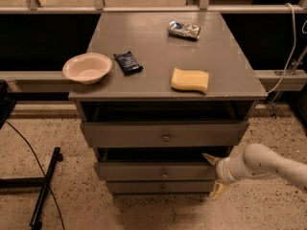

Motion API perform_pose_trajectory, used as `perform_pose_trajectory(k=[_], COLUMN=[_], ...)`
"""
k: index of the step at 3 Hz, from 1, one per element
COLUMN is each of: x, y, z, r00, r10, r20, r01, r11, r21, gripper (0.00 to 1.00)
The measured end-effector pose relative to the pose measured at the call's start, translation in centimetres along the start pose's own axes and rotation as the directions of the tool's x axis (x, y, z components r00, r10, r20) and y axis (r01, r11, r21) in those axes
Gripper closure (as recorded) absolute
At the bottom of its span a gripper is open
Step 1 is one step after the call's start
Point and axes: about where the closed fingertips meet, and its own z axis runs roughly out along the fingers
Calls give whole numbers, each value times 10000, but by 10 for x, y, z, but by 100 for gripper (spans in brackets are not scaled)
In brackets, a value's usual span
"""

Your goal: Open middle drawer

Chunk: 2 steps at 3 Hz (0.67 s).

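The grey cabinet (168,42) has three drawers. The middle drawer (144,170) is pulled out a little, with a dark gap above its flat front and a small round knob (164,174) at the centre. My gripper (214,174) comes in from the right on a white arm (261,163). It sits at the right end of the middle drawer's front. Its fingers are spread, the upper fingertip (209,157) above the front's top edge and the lower one (218,190) below it. The gripper holds nothing else.
The top drawer (163,134) also stands partly out, and the lowest drawer (160,188) is nearly in. On the cabinet top lie a bowl (87,68), a dark packet (128,63), a yellow sponge (190,80) and a foil packet (184,29). A black stand leg (45,188) lies on the floor to the left.
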Motion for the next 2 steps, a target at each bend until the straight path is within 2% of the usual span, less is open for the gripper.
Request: perform_pose_trajectory(k=[1,2], x=[0,-4], y=[0,-3], z=[0,10], r00=[10000,10000], r10=[0,-29], r20=[0,-47], r01=[0,28], r11=[10000,9994], r21=[0,-357], gripper=[0,0])
